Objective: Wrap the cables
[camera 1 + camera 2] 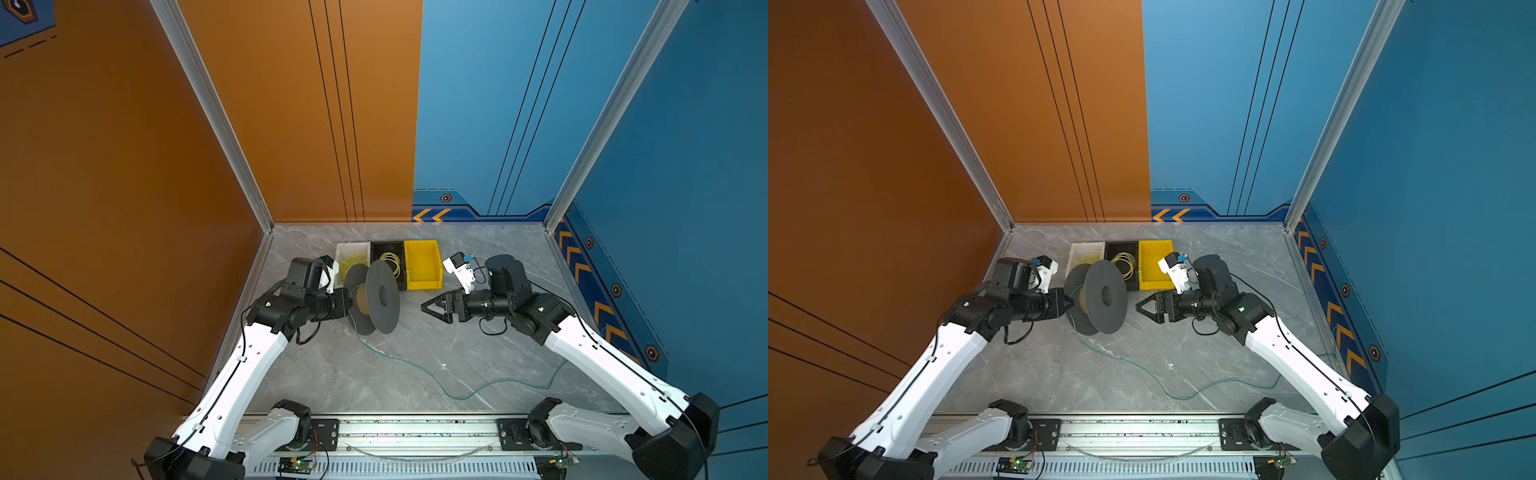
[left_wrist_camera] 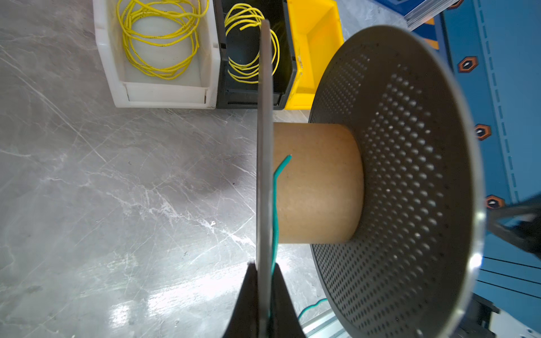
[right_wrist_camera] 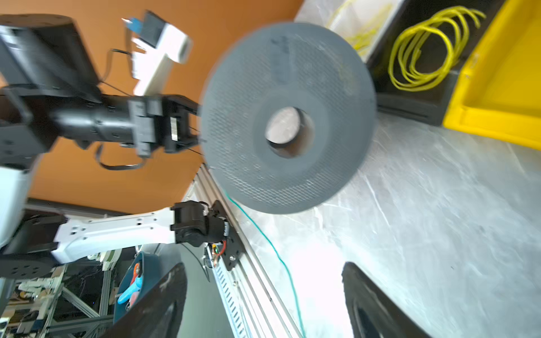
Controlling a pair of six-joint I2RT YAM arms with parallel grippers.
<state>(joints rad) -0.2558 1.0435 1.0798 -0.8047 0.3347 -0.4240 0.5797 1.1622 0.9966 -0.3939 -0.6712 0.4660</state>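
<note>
The left fingers [image 2: 282, 298] are pressed together on the rim of the grey spool's [image 1: 382, 301] near flange, and they pinch the teal wire [image 2: 275, 210] against it. The right fingers [image 3: 369, 304] are spread wide and hold nothing. They face the open hole of the far flange, near it but apart.

The spool's axis lies across the desk [image 1: 478, 340], from one arm to the other. The wire's end lies on the brown core, which is otherwise bare. From the spool the wire drops to the desk and runs in loose curves toward the front right corner. So I judge that the right arm is nearer to the slack. The wire is very thin and limp, and almost nothing is wound yet.
</note>
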